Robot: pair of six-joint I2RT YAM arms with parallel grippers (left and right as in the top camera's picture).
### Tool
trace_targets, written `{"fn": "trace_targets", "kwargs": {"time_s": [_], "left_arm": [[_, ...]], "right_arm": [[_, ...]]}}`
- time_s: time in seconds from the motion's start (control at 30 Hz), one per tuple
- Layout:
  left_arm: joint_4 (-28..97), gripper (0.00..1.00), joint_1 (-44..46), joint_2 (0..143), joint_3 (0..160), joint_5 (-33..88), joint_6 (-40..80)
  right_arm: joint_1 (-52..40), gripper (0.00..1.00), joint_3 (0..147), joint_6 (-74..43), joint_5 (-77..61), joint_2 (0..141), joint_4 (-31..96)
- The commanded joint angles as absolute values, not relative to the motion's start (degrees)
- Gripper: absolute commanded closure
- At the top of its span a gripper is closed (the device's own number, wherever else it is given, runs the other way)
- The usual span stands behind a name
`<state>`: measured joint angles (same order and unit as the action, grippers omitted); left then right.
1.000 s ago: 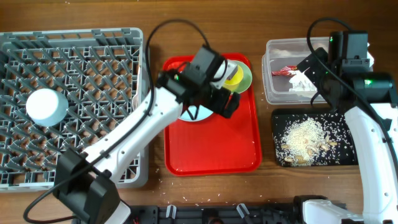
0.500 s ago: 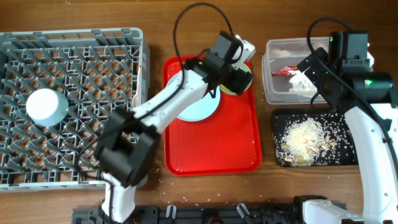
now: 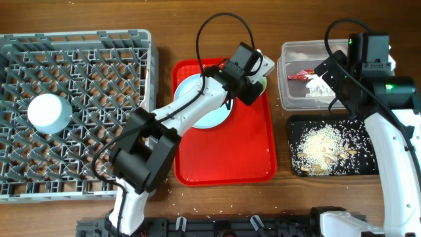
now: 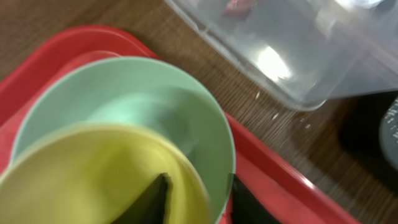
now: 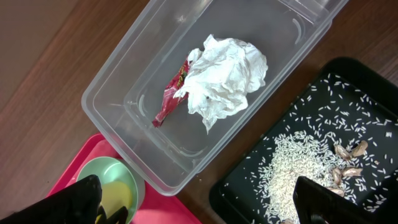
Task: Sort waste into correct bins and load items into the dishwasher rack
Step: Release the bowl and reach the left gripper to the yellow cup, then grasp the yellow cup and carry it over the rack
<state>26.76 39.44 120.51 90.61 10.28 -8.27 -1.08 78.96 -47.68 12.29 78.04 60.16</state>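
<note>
Wooden table [image 3: 283, 197] seen from above, with two white robot arms reaching in from its near edge. Nearest on the right, a black tray [image 3: 365, 141] holds a heap of rice [image 3: 321, 145] and food scraps. On the left, a large grey rack [image 3: 66, 34] holds a small pale blue bowl [image 3: 49, 113]. At the centre, a red tray [image 3: 227, 155] carries a pale blue plate [image 3: 185, 89]. At its far right corner sits a light green bowl [image 4: 143, 106] with a yellow cup [image 4: 87, 174] nested inside. The left fingers [image 4: 155, 202] straddle both rims, one inside the yellow cup, the other outside the light green bowl. Whether they pinch cannot be told. Farthest right, a clear tub [image 5: 124, 93] contains a crumpled white napkin [image 5: 224, 78] partly covering a red wrapper [image 5: 169, 102]. The right fingers [image 5: 84, 199] hang spread wide and empty above the clear tub and black tray.
</note>
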Motion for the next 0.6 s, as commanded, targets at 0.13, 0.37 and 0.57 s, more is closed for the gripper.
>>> {"fn": "trace_targets", "kwargs": {"time_s": [0.13,0.37,0.57], "left_arm": [[25.71,0.91,39.53,118.56,90.89,10.15,-7.88],[31.18,0.96,39.31,107.46,90.87,9.89,-0.34],[40.21,0.96,30.30,95.33,90.87,9.06,11.11]], "right_arm": [[-1.04,0.00,79.59,-48.10,13.52,77.47,60.05],[-1.04,0.00,79.59,-48.10,13.52,77.45,60.07],[-1.04,0.00,79.59,-48.10,13.54,77.45,60.07]]}}
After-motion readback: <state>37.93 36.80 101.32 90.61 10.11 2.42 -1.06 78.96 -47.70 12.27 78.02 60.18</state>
